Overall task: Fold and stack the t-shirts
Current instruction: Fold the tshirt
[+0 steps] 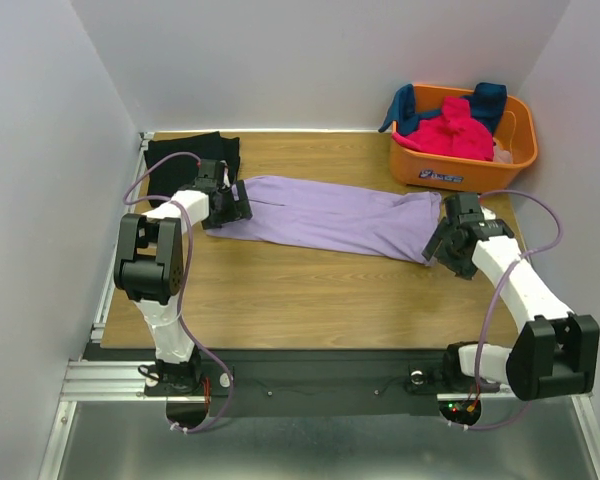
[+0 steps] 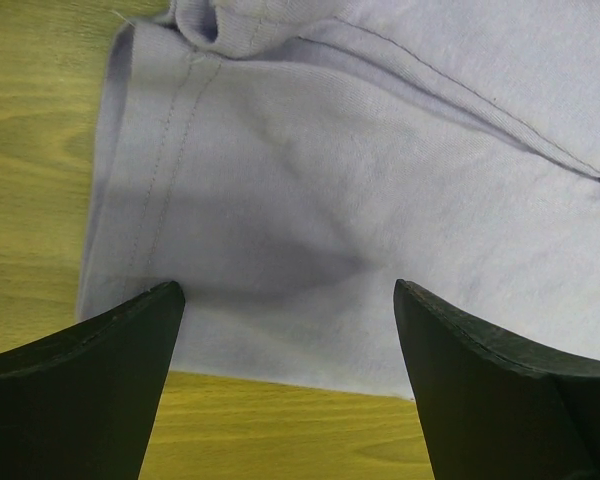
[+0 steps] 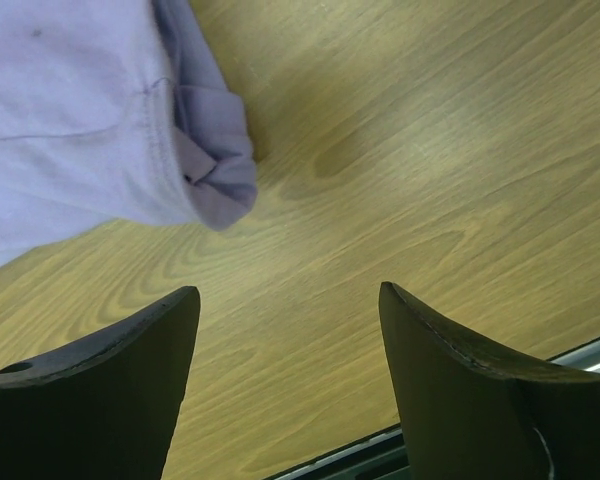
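Lying across the middle of the table: lavender t-shirt, drawn out in a long wrinkled band from far left to near right.

Black t-shirt: far left corner, lying flat. Its near edge is hidden behind the left arm, so whether it touches the lavender t-shirt cannot be told.

Orange basket: far right corner. A hot-pink t-shirt is heaped inside and a dark teal t-shirt hangs over the far rim. Both are bunched and partly buried. A pale scrap by the right wall is too small to identify.

Left gripper: at the left end of the lavender t-shirt.
- The overhead view hides its fingers under the wrist.
- The left wrist view shows the jaws spread wide above a double-stitched hem, with bare wood to the left and near side of the cloth.
- Fingertips are in view over the near part of the cloth, but contact with the cloth cannot be told.

Right gripper: at the right end of the lavender t-shirt.
- The overhead view shows only the dark housing.
- The right wrist view shows the jaws parted over bare wood, with nothing held.
- The shirt's rolled corner lies just beside the left finger, apart from it.
- The table's near metal edge shows at the lower right of this view.
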{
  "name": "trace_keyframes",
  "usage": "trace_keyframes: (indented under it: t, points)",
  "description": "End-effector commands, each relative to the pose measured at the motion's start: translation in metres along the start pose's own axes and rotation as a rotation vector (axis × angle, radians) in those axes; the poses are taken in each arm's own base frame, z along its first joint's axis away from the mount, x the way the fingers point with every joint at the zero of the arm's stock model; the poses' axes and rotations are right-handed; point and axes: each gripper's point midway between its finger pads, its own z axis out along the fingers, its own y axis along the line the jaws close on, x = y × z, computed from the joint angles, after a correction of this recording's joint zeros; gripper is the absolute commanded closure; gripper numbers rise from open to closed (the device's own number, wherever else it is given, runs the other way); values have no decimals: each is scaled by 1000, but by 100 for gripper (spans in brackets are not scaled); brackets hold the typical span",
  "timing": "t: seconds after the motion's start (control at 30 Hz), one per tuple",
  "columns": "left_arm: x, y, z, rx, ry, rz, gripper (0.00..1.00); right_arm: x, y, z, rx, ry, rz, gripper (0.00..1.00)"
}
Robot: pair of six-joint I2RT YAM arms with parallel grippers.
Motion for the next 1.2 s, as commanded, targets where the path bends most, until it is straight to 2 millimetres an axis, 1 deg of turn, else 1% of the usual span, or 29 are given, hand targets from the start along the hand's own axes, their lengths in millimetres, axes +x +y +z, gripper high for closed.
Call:
trace_keyframes:
  t: [0.0, 0.13, 0.27, 0.3, 0.43, 0.5, 0.63, 0.83, 0.87, 0.9, 0.93, 1.0, 1.03, 1.1, 1.13, 1.17]
  points:
    - [4, -3, -4, 29, 7, -22, 2, -15, -4, 7, 56, -36, -21, 23]
    - [6, 0, -1, 22, 12, -26, 2, -25, 3, 12, 42, -71, -19, 25]
    - [7, 3, 3, 17, 20, -32, 2, -30, 10, 19, 36, -78, -23, 27]
    - [7, 4, 4, 14, 24, -32, 2, -29, 11, 23, 41, -66, -28, 27]
    - [7, 7, 4, 11, 22, -37, 2, -30, 20, 29, 13, -56, -26, 29]
    - [7, 9, 3, 7, 22, -41, 2, -29, 24, 29, -4, -47, -26, 30]
    - [6, 14, 3, 0, 20, -48, 2, -29, 20, 28, 3, -57, -35, 31]
    - [8, 15, 3, 1, 26, -53, 2, -28, 25, 33, -13, -45, -45, 31]
    - [7, 15, 3, 1, 26, -51, 2, -26, 24, 35, -2, -39, -45, 32]
    - [7, 15, 3, 0, 27, -54, 2, -26, 23, 37, 4, -37, -45, 34]
    - [7, 15, 3, 0, 25, -52, 2, -25, 23, 38, 9, -34, -47, 40]
    - [6, 16, 2, -1, 21, -54, 2, -22, 22, 41, 16, -23, -49, 47]
    - [7, 18, 3, -4, 25, -55, 2, -20, 20, 42, 22, -16, -47, 53]
    - [7, 20, 3, -5, 27, -62, 2, -17, 19, 44, 25, -8, -41, 62]
    - [7, 24, 5, -10, 32, -73, 2, -14, 19, 45, 27, 1, -42, 70]
    - [9, 26, 5, -10, 38, -78, 2, -12, 19, 46, 27, 9, -42, 74]
